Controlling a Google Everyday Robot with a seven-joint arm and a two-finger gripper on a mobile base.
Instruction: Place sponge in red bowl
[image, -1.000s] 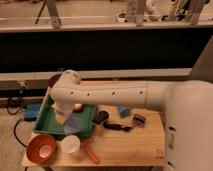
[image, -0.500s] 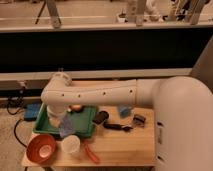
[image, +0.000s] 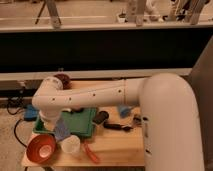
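The red bowl (image: 41, 148) stands at the front left corner of the wooden table (image: 115, 150), with a paler centre. My gripper (image: 56, 126) hangs from the white arm's wrist over the left edge of the green tray (image: 80, 122), just above and right of the bowl. It is shut on the pale-blue sponge (image: 61, 131), which is held off the table beside the bowl's far right rim. The wrist hides most of the gripper.
A white cup (image: 70, 145) stands right of the red bowl. An orange-red utensil (image: 91, 153) lies beside it. A dark maroon bowl (image: 62, 80) sits at the back left. A light-blue cup-shaped thing (image: 124, 111) and black items (image: 120, 126) lie right of the tray.
My gripper has moved left and down with the sponge, from over the middle of the tray to its left edge, closer to the red bowl.
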